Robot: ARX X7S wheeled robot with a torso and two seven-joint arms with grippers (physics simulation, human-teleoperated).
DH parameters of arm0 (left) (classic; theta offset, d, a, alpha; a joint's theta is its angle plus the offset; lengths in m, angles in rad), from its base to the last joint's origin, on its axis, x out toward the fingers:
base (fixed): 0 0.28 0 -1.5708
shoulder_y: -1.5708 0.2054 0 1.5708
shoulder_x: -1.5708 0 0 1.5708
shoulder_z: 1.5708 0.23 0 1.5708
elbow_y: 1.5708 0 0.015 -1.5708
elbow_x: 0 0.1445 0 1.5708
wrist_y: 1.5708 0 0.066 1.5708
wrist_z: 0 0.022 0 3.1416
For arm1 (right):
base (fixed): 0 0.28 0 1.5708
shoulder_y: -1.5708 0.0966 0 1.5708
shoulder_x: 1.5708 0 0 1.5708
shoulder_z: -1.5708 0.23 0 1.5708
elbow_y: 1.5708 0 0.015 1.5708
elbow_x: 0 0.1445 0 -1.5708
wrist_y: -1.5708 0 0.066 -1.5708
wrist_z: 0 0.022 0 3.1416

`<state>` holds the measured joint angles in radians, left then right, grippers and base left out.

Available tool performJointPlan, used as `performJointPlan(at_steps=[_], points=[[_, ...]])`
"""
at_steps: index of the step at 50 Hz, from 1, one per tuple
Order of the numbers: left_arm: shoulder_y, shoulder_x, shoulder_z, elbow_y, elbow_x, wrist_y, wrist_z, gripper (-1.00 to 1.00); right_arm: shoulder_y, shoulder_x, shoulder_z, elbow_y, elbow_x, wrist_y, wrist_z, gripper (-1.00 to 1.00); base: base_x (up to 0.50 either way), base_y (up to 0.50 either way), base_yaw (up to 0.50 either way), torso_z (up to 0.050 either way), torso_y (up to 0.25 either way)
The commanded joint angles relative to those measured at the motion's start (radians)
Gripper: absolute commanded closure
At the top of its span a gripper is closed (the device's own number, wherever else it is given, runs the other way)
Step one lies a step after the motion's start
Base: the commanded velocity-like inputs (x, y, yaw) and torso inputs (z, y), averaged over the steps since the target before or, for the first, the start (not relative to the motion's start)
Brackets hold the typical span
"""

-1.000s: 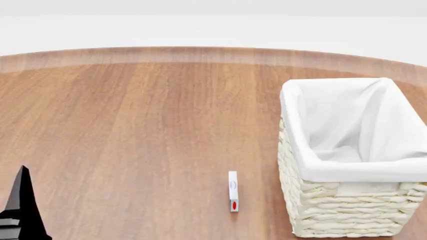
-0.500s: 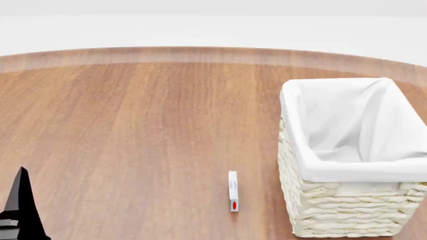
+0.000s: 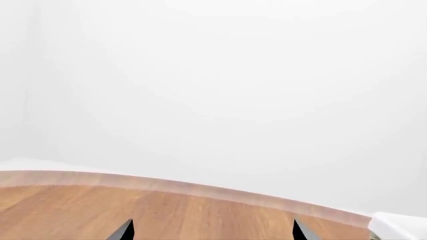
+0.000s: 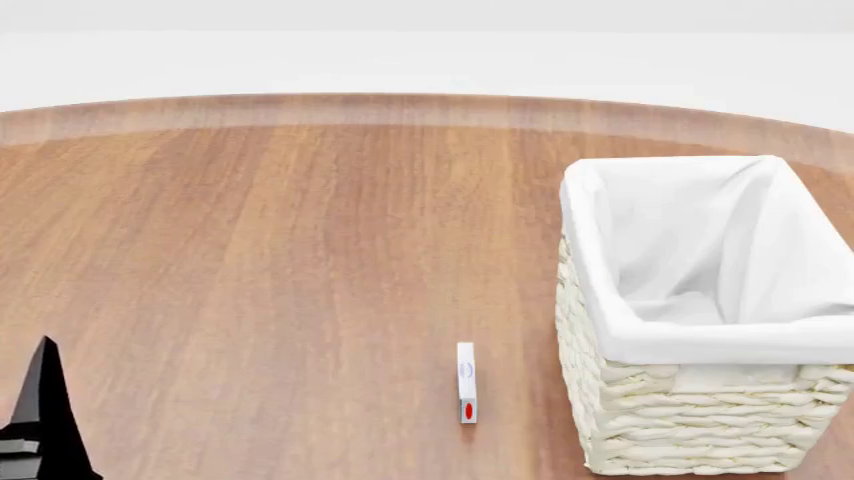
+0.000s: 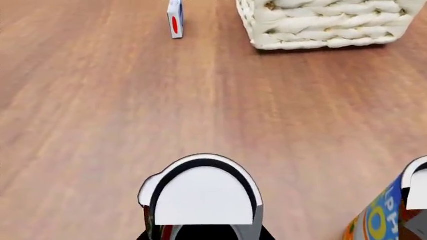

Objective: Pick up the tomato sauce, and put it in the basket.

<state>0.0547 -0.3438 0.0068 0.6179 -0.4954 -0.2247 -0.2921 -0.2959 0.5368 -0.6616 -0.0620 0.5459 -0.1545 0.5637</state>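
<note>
Standing upright on the wooden counter (image 4: 267, 260), the tomato sauce (image 5: 200, 200) fills the near middle of the right wrist view. Its pale silver top with a dark ring faces the camera, and only a sliver of the red and green label shows under the rim. It is outside the basket (image 4: 694, 420) and well apart from it, with a broad stretch of bare wood between them. The head view does not show the can at all.

Just beside the tomato sauce stands a blue-labelled can (image 5: 390, 212) with yellow lettering, cut off by the picture's edge. The two are close but not touching.

The basket sits at the right of the head view, cream wicker with a white cloth liner (image 4: 694, 250) folded over its rim, and nothing shows inside it but the cloth. Near its left wall a small white box (image 4: 466, 383) with a red oval on it stands on the wood, apart from the wicker.

The left claw (image 3: 212, 232) has its two dark fingertips spread wide with nothing between them, pointing over the counter towards the far edge. In the head view one of its black fingers (image 4: 40, 420) rises at the lower left corner.

The right claw cannot be made out. Only a dark patch shows under the can, so I cannot tell how far it is open or whether it grips anything.
</note>
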Motion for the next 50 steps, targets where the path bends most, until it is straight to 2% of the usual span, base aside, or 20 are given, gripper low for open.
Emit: performJointPlan(at_steps=[1,17,28,50], points=[[0.001,-0.002,0.003,-0.007,0.0,0.006,-0.001,-1.0,0.004,0.003,0.004,-0.009,-0.012,0.001,-0.008,1.0,0.0,0.0,0.0,0.0,0.0],[0.019,-0.009,0.002,0.012,-0.005,0.01,-0.009,-1.0,0.078,0.04,-0.017,-0.175,-0.028,0.13,0.038,1.0,0.0,0.0,0.0,0.0,0.001],[0.026,-0.013,0.007,0.017,-0.002,0.013,-0.011,-1.0,0.168,0.03,-0.024,-0.183,-0.007,0.208,0.021,1.0,0.0,0.0,0.0,0.0,0.0],[0.022,-0.023,-0.007,0.017,-0.027,0.013,-0.02,-1.0,0.491,-0.01,-0.02,-0.193,0.073,0.463,-0.024,1.0,0.0,0.0,0.0,0.0,0.0]])
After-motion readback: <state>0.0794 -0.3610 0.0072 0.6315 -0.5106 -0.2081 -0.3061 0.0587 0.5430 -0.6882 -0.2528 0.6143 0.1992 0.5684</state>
